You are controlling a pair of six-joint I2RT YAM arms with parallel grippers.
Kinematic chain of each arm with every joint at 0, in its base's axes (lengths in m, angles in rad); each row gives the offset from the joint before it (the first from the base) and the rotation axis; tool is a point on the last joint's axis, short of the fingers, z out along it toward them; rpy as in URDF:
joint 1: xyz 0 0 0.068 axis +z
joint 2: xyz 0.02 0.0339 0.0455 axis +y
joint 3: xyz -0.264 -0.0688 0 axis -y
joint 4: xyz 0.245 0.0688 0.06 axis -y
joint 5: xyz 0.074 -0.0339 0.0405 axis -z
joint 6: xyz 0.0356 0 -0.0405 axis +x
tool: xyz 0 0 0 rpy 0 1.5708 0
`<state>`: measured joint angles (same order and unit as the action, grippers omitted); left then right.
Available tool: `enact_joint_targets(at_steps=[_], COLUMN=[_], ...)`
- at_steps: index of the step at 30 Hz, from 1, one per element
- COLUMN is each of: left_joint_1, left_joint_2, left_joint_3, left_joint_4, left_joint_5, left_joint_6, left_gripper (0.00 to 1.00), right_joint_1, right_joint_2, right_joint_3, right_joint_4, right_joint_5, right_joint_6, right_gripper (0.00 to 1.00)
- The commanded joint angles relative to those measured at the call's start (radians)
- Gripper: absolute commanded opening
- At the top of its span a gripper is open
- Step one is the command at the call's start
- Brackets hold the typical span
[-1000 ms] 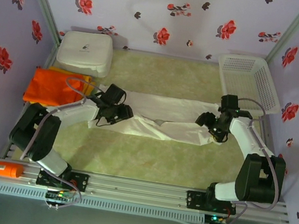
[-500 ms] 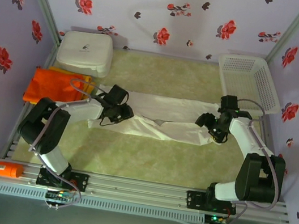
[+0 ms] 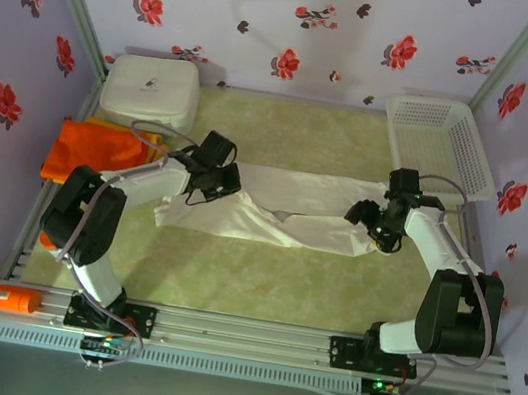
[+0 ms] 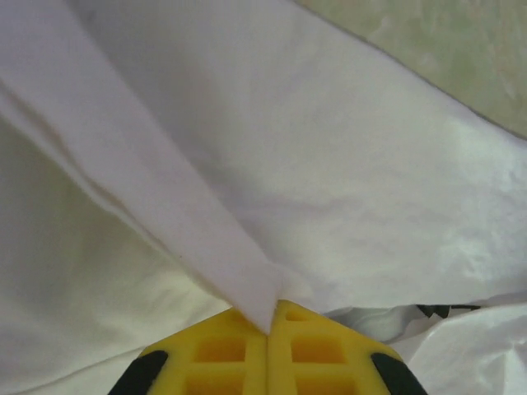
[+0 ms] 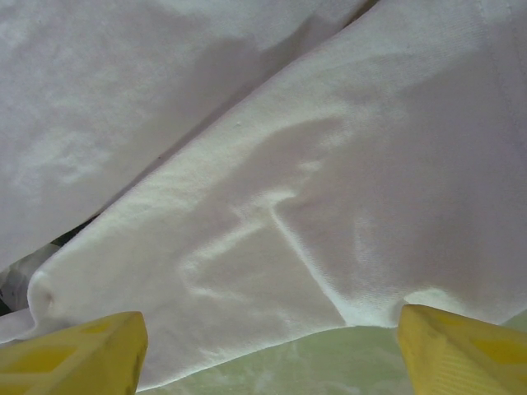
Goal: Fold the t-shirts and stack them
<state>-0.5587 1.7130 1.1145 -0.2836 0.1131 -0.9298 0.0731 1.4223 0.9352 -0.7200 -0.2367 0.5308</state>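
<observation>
The off-white t-shirt (image 3: 293,207) lies stretched in a long crumpled band across the middle of the table. My left gripper (image 3: 214,181) is at its left end, with the yellow fingers (image 4: 222,354) pressed together on a pinched fold of the white cloth (image 4: 247,206). A bit of black print (image 4: 436,310) shows under the cloth. My right gripper (image 3: 373,226) hovers over the shirt's right end, jaws wide apart above the hem (image 5: 288,206), holding nothing. The orange t-shirt (image 3: 89,153) lies folded at the left, with a yellow t-shirt (image 3: 157,142) peeking out beneath it.
A white rounded box (image 3: 150,92) sits at the back left, just behind the orange shirt. A white mesh basket (image 3: 442,136) stands at the back right. The green mat (image 3: 261,278) covers the table. An orange cylinder (image 3: 9,298) rests on the front rail at the left.
My left gripper has moved back and slightly right and shut on the shirt's left end. The right arm has stayed put.
</observation>
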Motion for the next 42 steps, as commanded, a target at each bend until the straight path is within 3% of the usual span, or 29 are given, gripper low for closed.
enact_joint_targets(at_steps=[1, 8, 13, 14, 17, 25, 29, 34, 42], left_joint_1=[-0.014, -0.027, -0.027, -0.027, -0.028, -0.034, -0.033, -0.01, 0.037], left_joint_2=[0.066, 0.219, 0.294, 0.292, 0.251, 0.018, -0.127, -0.24, -0.202], left_joint_3=[0.124, 0.342, 0.419, 0.416, 0.368, 0.044, -0.137, -0.289, -0.283], left_joint_4=[-0.1, -0.217, -0.282, -0.288, -0.284, -0.231, -0.195, -0.187, -0.191], left_joint_5=[-0.034, -0.079, -0.091, -0.092, -0.107, -0.142, -0.175, -0.223, -0.214], left_joint_6=[0.088, 0.178, 0.209, 0.209, 0.207, 0.137, 0.096, 0.082, 0.123], left_gripper=[0.0, 0.0, 0.35, 0.41, 0.47, 0.48, 0.48, 0.48, 0.48], right_joint_1=[0.007, 0.007, 0.007, 0.008, 0.008, 0.034, 0.081, 0.15, 0.203], right_joint_2=[0.014, -0.006, -0.03, -0.034, -0.049, 0.023, 0.112, 0.274, 0.527], right_joint_3=[0.012, 0.015, 0.017, 0.019, 0.025, 0.143, 0.242, 0.358, 0.483], right_joint_4=[-0.028, -0.036, -0.044, -0.048, -0.024, 0.016, 0.005, 0.015, -0.005], right_joint_5=[0.017, 0.028, 0.052, 0.061, 0.049, 0.022, 0.063, 0.15, 0.322], right_joint_6=[-0.017, -0.027, -0.044, -0.041, -0.034, -0.017, -0.03, -0.034, -0.023], right_gripper=[0.79, 0.82, 0.84, 0.94, 0.99, 0.99, 0.88, 0.55, 0.46])
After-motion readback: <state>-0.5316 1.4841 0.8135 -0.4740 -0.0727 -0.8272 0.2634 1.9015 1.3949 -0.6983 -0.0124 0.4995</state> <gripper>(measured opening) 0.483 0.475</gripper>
